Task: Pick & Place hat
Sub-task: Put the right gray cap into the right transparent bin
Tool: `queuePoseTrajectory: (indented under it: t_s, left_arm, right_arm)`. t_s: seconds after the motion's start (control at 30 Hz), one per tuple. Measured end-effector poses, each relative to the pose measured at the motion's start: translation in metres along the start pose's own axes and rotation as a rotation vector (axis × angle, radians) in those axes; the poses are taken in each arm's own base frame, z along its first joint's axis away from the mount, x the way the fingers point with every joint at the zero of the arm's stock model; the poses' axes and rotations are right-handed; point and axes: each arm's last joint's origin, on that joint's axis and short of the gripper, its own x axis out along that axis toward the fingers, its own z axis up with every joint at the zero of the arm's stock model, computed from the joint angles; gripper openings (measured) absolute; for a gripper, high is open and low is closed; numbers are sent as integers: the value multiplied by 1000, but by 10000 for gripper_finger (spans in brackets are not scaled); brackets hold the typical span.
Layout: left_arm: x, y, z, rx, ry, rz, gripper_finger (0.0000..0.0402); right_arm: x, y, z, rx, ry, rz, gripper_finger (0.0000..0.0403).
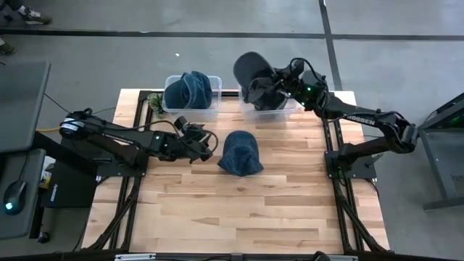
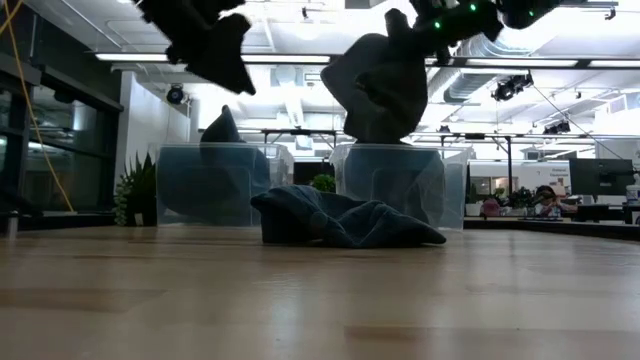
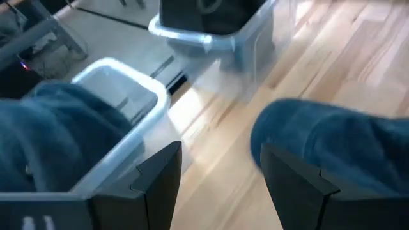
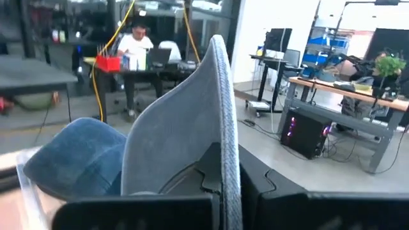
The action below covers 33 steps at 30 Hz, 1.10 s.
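1. Hat [image 1: 255,71]: a dark grey hat hangs above the right bin [image 1: 287,114], clamped by its edge in the right gripper [image 1: 279,81]; in the low view it dangles over that bin's open top [image 2: 375,85].
2. The right gripper has its fingers pressed together on the hat's thin edge, which the right wrist view shows standing upright between them [image 4: 220,108].
3. A 2nd hat, the blue hat [image 1: 240,153], lies flattened on the wooden table [image 1: 217,210], in front of the gap between the 2 bins and nearer the table's middle than the right bin is.
4. The left gripper [image 1: 205,142] hovers above the table just to the left of the blue hat, well to the left of the right bin, with its fingers apart and nothing between them.
5. In the left wrist view the left gripper's 2 dark fingers [image 3: 158,185] frame bare wood, with the blue hat beside 1 of them.
6. The left bin [image 1: 190,110] stands just to the left of the right bin, along the table's far edge; both are clear plastic.
7. A 3rd hat, the folded blue hat [image 1: 188,90], sits inside the left bin, rising above its rim.
8. Beyond the right bin, in the right wrist view, a seated person [image 4: 135,43] is at a desk in the room.
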Motion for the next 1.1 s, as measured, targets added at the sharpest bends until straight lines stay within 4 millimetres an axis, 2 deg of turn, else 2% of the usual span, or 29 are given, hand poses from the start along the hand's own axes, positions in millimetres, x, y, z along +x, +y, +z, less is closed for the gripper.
queuePoseTrajectory:
  t_s: [0.17, 0.37, 0.73, 0.9, 1.1]
  left_arm:
    - [3, 0, -13, -27, -7, -45, 209]
    - [8, -4, -19, -92, -53, -87, 209]
    - [13, -10, -27, -157, -114, -164, 209]
    - [13, -10, -26, -166, -121, -168, 209]
    - [13, -11, -23, -176, -137, -188, 209]
  right_arm:
    - [-10, -4, -19, 76, -57, -16, 6]
    - [-21, -7, -38, 201, -52, -68, 6]
    - [-23, -19, -63, 303, -8, -114, 6]
    - [-25, -19, -77, 311, -11, -134, 6]
    - [-15, -19, -95, 331, -23, -147, 6]
